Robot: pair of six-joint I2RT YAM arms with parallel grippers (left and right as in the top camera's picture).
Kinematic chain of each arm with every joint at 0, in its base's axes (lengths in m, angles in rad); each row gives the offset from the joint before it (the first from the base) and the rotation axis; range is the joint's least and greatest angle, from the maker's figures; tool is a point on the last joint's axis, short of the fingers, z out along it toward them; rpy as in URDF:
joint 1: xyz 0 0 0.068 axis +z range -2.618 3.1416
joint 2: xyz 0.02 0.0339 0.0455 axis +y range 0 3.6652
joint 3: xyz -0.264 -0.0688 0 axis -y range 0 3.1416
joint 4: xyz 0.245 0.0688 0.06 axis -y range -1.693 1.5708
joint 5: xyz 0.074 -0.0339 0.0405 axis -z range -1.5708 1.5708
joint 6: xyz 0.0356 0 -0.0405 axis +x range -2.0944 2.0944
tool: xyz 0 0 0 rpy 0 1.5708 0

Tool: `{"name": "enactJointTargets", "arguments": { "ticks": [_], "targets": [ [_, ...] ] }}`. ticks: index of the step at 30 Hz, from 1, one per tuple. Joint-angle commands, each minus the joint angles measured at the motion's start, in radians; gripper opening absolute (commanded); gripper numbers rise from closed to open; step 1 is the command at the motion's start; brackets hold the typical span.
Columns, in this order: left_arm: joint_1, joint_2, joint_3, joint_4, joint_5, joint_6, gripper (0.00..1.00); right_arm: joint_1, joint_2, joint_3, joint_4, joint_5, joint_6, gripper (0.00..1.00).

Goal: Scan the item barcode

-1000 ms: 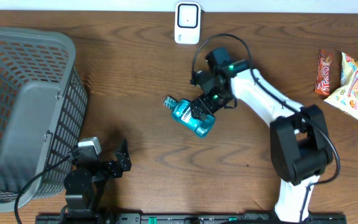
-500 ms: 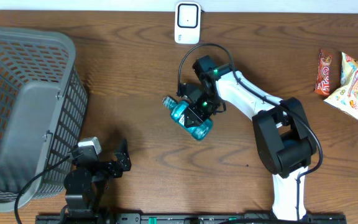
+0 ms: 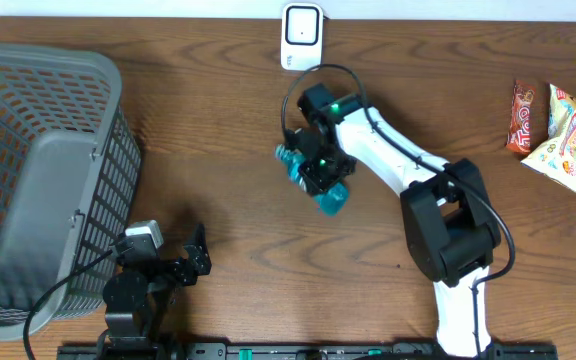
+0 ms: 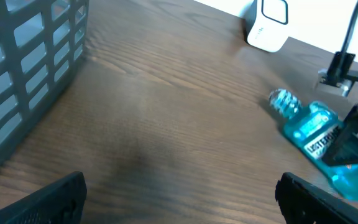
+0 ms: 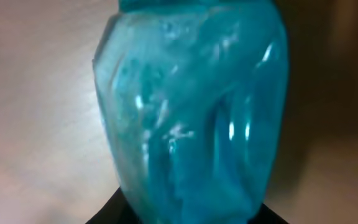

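Note:
A translucent blue bottle (image 3: 333, 200) with a white label lies on the wooden table, its cap end (image 3: 286, 155) pointing up and left. My right gripper (image 3: 320, 172) is down over the bottle's middle, jaws shut on its sides. In the right wrist view the bottle (image 5: 191, 106) fills the frame, and only the dark edges of the gripper (image 5: 188, 210) show at the bottom. The barcode is not visible. A white scanner (image 3: 301, 37) stands at the table's far edge. My left gripper (image 3: 193, 262) rests open near the front left. Its view shows the bottle (image 4: 312, 134) and scanner (image 4: 268, 25) far to the right.
A large grey plastic basket (image 3: 38, 170) takes up the left side of the table. Several snack packets (image 3: 558, 120) lie at the far right edge. The right arm's cable loops above the bottle.
The right gripper moved left onto the bottle and closed from wide open. The bottle has turned and shifted slightly up and right. The left arm has not moved.

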Motion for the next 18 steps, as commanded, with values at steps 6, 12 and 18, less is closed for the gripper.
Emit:
{"name": "enactJointTargets", "arguments": {
  "ticks": [6,12,18],
  "targets": [
    [-0.002,0.0,-0.014,-0.016,0.012,0.013,0.98,0.132,0.042,-0.05,0.087,0.338,0.193,0.01],
    [-0.002,0.0,-0.014,-0.016,0.012,0.013,0.98,0.233,0.042,-0.146,0.148,0.495,0.31,0.26],
    [-0.002,0.0,-0.014,-0.016,0.012,0.013,0.98,0.273,0.038,-0.122,0.141,0.463,0.309,0.31]
  ]
}}
